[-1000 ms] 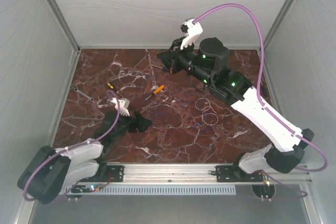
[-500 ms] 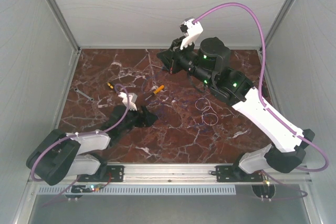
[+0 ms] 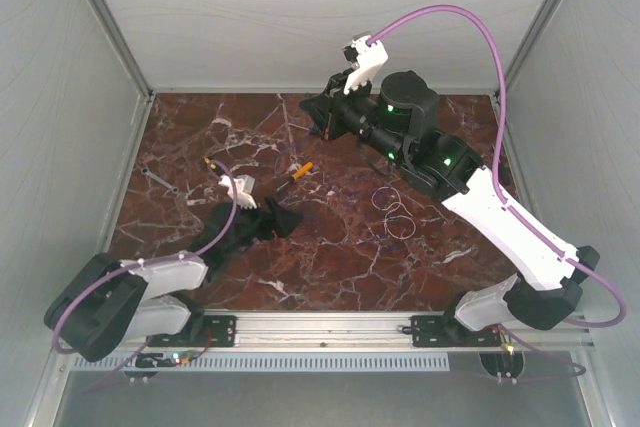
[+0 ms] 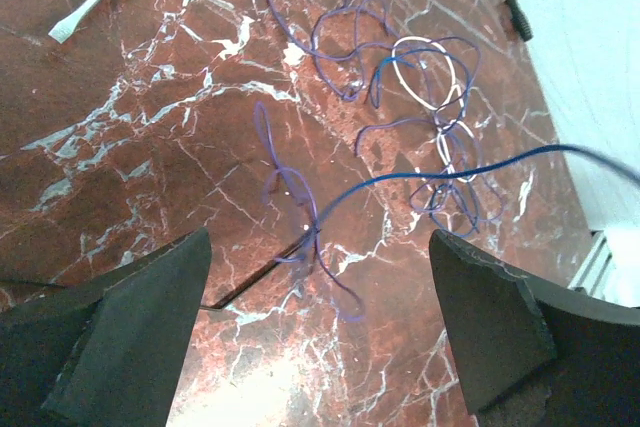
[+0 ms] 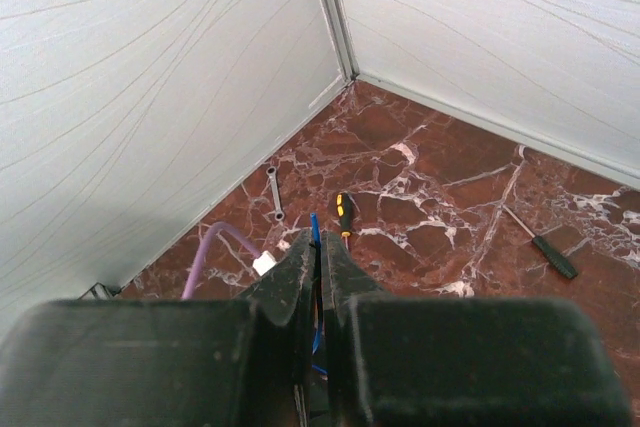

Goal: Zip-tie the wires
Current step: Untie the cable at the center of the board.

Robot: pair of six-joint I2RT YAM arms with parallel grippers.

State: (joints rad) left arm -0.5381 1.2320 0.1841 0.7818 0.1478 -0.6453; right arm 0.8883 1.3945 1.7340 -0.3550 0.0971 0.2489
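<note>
left fingers (image 4: 130,337) gape wide above the wires (image 4: 437,107), gripping nothing; right fingers (image 5: 290,272) are clamped shut on their blue strand (image 5: 313,227).

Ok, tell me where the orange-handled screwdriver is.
In the top view the orange-handled screwdriver lies mid-table, just beyond the left gripper, with the wires to its right.

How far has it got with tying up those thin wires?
Nothing looks done: the wires lie loose on the marble, no tie around them. In hand: the right end effector is shut on a blue strand; the left end effector hangs open above. Left: bundling and tying.
</note>
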